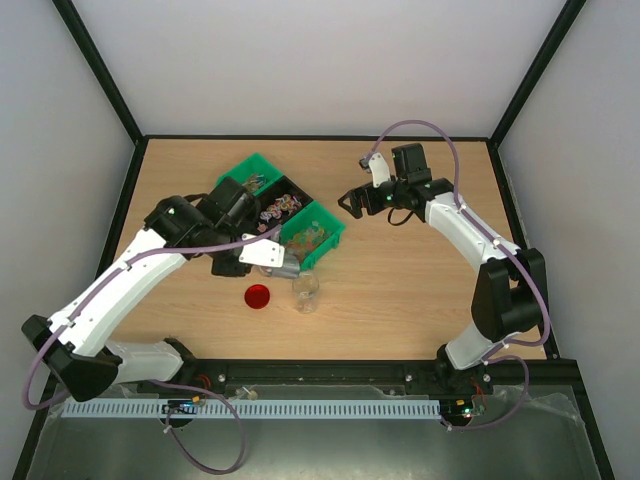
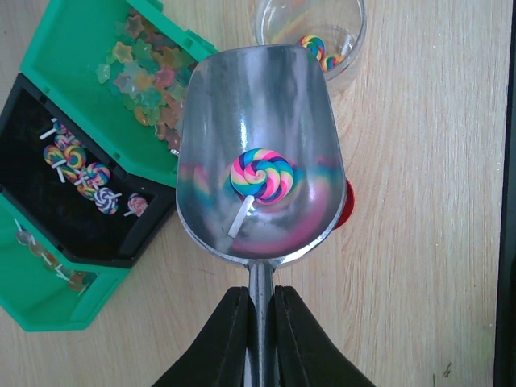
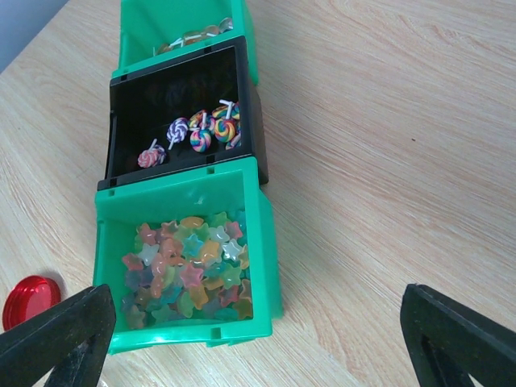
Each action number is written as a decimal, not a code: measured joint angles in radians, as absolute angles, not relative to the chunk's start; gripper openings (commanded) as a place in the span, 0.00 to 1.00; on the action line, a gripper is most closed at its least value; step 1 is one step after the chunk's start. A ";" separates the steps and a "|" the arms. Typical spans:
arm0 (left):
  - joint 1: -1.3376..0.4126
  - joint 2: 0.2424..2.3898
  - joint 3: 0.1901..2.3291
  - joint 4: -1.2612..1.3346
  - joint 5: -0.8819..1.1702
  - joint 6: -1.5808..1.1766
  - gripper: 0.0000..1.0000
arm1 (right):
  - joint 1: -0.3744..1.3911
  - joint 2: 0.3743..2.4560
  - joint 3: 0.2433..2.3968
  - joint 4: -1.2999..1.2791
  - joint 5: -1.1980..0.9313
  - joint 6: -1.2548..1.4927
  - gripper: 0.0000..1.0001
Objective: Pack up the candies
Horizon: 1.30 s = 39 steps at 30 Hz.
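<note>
Table: pale wooden tabletop (image 1: 420,290), carrying everything below.
Right arm: raised over the table to the right of the bins; right gripper (image 1: 350,204) has its fingers spread wide, holding nothing.
Left arm: reaches across in front of the bins; left gripper (image 2: 260,302) is pinched tight on the thin handle of the silver metal scoop (image 2: 258,105).
Bins: three open plastic trays touching in a row: near green bin (image 3: 262,242), black middle bin (image 3: 161,89), far green bin (image 3: 177,16).
Scoop: bowl facing up, its lip pointing at the jar.
Jar: clear round plastic jar (image 2: 353,56), upright and open, on the table near the bins.
Lid: red round lid (image 1: 258,296), flat on the table just beside the jar.
Candies, scoop: one rainbow swirl lollipop (image 2: 263,174) lies in the bowl.
Candies, jar: two striped lollipops (image 2: 313,47) at the bottom.
Candies, bins: pastel star candies (image 3: 185,270) fill the near green bin; a few swirl lollipops (image 3: 201,133) sit in the black one; small amber pieces (image 3: 193,34) in the far green one.
</note>
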State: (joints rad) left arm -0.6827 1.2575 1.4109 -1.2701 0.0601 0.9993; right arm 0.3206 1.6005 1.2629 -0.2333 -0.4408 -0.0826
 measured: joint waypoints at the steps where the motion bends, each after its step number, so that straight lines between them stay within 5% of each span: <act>1: -0.682 1.257 1.417 -1.270 0.060 0.995 0.02 | 0.321 1.600 1.263 -0.233 -0.440 -0.084 0.95; 14: -0.513 1.342 1.575 -1.271 0.031 0.904 0.02 | 0.402 1.617 1.263 -0.234 -0.361 -0.109 0.88; 39: -0.408 1.891 1.803 -1.272 -0.266 0.762 0.02 | 0.557 1.815 1.316 -0.234 -0.091 -0.146 0.59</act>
State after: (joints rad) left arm -0.4080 1.8912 1.8030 -1.2724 -0.2657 0.7620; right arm 0.5571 1.8153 1.3155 -0.2337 -0.0906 -0.1455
